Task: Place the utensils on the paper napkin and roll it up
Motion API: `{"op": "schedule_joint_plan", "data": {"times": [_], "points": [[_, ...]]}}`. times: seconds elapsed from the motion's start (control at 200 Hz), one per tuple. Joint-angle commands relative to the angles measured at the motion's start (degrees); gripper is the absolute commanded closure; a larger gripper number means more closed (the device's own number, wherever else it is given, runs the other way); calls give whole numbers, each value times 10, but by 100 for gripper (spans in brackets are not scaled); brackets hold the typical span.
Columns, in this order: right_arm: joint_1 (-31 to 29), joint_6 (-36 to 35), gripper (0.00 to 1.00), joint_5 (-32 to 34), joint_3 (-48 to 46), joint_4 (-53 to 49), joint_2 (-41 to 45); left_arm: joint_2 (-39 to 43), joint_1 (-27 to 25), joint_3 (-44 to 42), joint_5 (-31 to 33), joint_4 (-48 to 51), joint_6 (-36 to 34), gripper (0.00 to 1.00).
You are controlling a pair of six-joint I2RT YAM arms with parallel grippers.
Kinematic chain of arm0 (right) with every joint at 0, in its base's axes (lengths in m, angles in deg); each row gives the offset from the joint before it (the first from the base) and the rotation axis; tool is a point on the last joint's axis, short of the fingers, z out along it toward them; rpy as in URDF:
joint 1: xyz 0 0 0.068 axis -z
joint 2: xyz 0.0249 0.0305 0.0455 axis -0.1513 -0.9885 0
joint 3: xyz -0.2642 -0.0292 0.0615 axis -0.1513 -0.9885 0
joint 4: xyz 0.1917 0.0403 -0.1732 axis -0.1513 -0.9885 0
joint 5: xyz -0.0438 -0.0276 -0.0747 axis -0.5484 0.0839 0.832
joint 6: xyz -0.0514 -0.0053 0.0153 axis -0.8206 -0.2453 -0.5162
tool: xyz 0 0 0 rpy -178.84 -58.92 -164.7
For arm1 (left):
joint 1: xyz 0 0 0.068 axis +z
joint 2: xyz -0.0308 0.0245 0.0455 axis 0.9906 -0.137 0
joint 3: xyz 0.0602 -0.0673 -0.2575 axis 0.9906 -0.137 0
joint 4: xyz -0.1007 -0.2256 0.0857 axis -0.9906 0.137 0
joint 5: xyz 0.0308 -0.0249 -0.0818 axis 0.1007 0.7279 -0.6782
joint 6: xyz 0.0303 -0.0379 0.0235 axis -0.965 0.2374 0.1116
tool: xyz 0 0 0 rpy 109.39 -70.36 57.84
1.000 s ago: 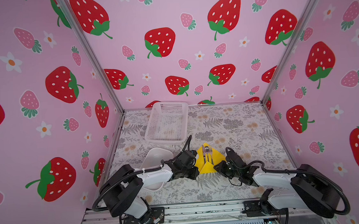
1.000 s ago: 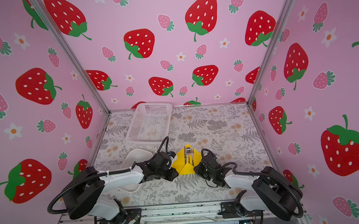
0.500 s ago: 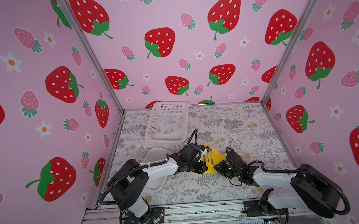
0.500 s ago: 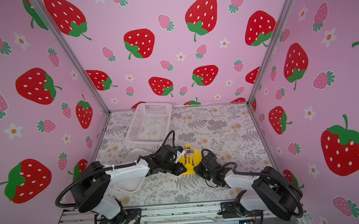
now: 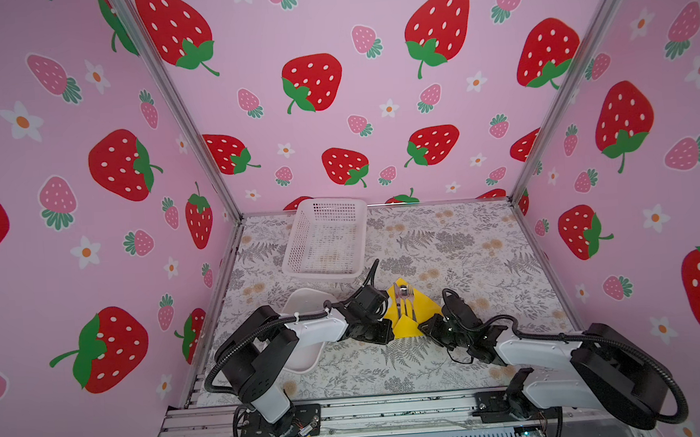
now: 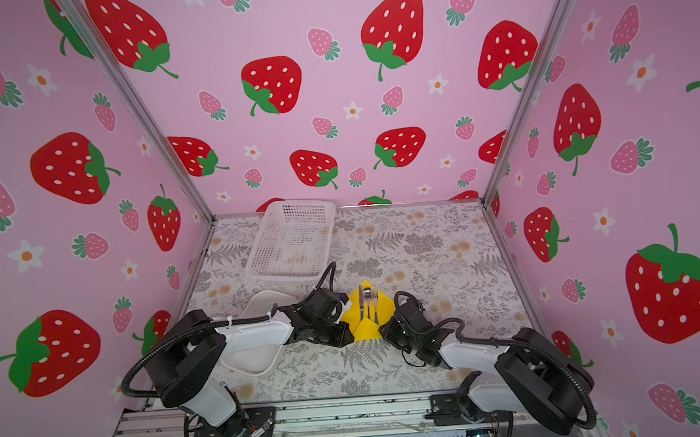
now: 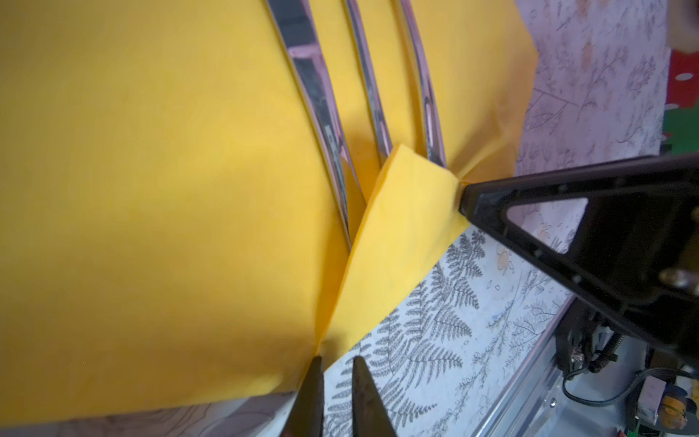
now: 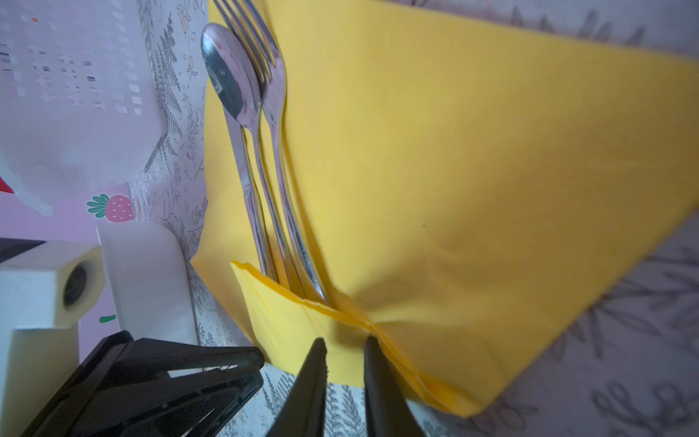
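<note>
Roll could go crooked.
Near, on the table [image 5: 445, 243], the right tool [image 8: 344, 342] pinches the thin yellow paper napkin [image 8: 472, 151]; the left tool [image 7: 336, 361] is almost closed, grip unclear. Uneven pulls could rip it or spill the shiny silver metal utensils [image 8: 229, 72] tucked inside.

A white mesh basket [image 5: 324, 273] sits toward the back of the fern-print tablecloth [image 5: 445, 238], with a smooth white tray [image 5: 303, 299] nearer, on the left. Pink strawberry walls [image 5: 333, 104] stand all round. The tan specks in the basket are perhaps cloth showing through.
</note>
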Motion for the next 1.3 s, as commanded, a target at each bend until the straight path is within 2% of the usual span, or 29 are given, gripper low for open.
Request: {"op": "schedule_joint_plan", "data": {"times": [0.0, 0.16, 0.26, 0.59, 0.74, 0.92, 1.165, 1.295], "points": [[4, 14, 78, 14, -12, -15, 8, 18, 5, -2, 22, 43, -6, 82], [3, 15, 78, 15, -10, -14, 8, 68, 5, -10, 0, 9, -20, 79], [3, 14, 78, 15, -6, -12, 5, 72, 3, 8, -27, -10, -32, 78], [3, 14, 77, 17, 5, -13, -3, -43, -14, 115, -113, -2, -68, 79], [4, 14, 76, 18, 3, -16, 0, -89, -27, 134, -105, 0, -44, 81], [4, 11, 76, 22, 0, -27, 19, -120, -29, 143, -65, 14, -27, 83], [6, -4, 74, 48, -11, -59, 68, -117, -29, 138, -56, 19, -33, 83], [7, -17, 77, 39, -8, -60, 67, -115, -29, 137, -56, 20, -34, 83]]}}
